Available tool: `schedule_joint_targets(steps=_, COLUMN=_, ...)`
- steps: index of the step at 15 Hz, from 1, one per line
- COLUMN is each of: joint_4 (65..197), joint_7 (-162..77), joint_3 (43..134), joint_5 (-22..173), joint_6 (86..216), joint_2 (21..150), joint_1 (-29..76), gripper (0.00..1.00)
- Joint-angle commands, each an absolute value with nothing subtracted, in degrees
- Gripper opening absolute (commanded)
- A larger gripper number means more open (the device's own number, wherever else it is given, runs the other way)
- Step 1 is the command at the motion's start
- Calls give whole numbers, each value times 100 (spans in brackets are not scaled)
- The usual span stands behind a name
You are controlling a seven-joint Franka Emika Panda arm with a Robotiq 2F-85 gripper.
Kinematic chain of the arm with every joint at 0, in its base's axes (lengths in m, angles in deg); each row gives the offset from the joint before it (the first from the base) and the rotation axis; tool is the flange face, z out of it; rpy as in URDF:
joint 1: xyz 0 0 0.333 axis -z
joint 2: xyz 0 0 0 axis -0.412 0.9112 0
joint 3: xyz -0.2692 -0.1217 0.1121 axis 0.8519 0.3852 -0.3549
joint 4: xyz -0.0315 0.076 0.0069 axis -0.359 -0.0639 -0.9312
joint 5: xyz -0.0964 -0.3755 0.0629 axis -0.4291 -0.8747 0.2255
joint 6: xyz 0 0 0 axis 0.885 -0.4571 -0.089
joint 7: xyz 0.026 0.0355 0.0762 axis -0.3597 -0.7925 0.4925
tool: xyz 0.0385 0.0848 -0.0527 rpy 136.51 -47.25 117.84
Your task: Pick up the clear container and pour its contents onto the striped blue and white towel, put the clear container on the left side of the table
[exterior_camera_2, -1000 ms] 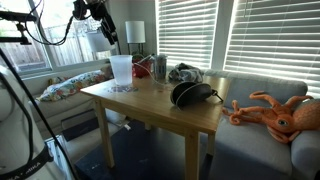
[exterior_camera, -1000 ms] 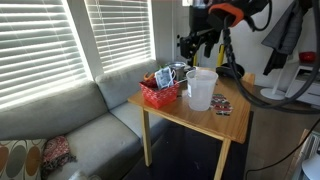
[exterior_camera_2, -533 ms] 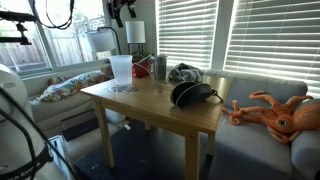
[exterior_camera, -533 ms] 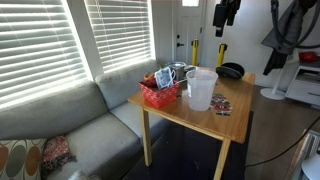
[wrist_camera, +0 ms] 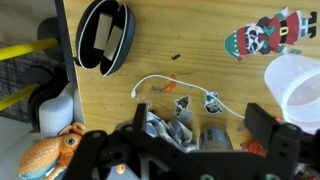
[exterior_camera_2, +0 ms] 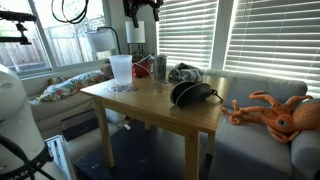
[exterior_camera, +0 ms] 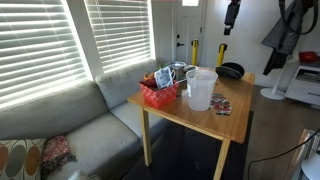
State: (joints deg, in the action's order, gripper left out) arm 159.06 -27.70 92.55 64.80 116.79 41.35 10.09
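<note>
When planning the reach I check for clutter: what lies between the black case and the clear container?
Wrist view: mostly bare table, plus a thin white cord and a small dark speck, between black case and clear container.

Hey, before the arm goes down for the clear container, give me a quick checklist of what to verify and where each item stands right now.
1. Hand open: ok, fingers spread wide in the wrist view.
2. Hand empty: ok, nothing between the fingers.
3. Clear container upright on the table: ok.
4. Hand centred over the container: not ok, it sits at the wrist view's right edge.
5. Container's contents: cannot tell.
6. Clearance beside the container: cannot tell, the red basket stands close.
</note>
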Motion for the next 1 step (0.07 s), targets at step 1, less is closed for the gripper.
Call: schedule_joint_targets(steps=1, joint_4=15896, joint_7=-2633, joint_3=8935, joint_5=6654, joint_6=11702, joint_2=4168, joint_1=1392, gripper=100)
